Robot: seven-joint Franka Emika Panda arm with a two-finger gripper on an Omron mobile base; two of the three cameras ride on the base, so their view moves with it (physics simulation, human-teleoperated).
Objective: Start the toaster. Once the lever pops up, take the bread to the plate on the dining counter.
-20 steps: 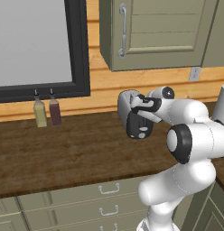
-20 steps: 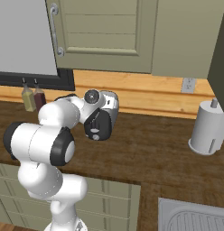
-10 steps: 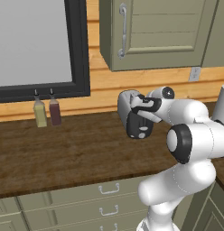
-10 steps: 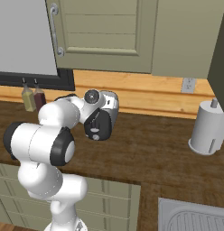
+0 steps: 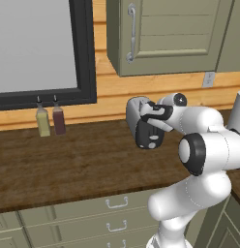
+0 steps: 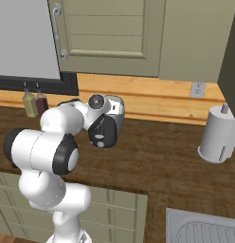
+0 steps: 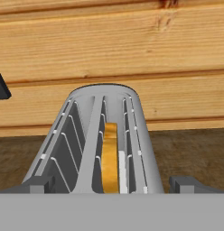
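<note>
On wood worktop [image 5: 83, 164], against plank wall: toaster [image 5: 137, 110], silver-grey w/ glossy black end panel [image 6: 104, 133], partly behind arm. Bread [image 7: 109, 158] upright in toaster's right slot, seen from above in hand view. Gripper [image 7: 113, 184] just over toaster top, tips spread wide either side of slots, nothing held. Two bottles, olive [image 5: 43, 121] & dark red [image 5: 58, 119], well left under black window frame [image 5: 85, 53]. Paper towel roll [image 6: 218, 135] to right, sink [image 6: 204, 229] nearer. No legible writing or brand anywhere.

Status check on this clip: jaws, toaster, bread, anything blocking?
Gripper jaws open, empty, over the toaster. Bread sits in a slot. Nothing in the way.
</note>
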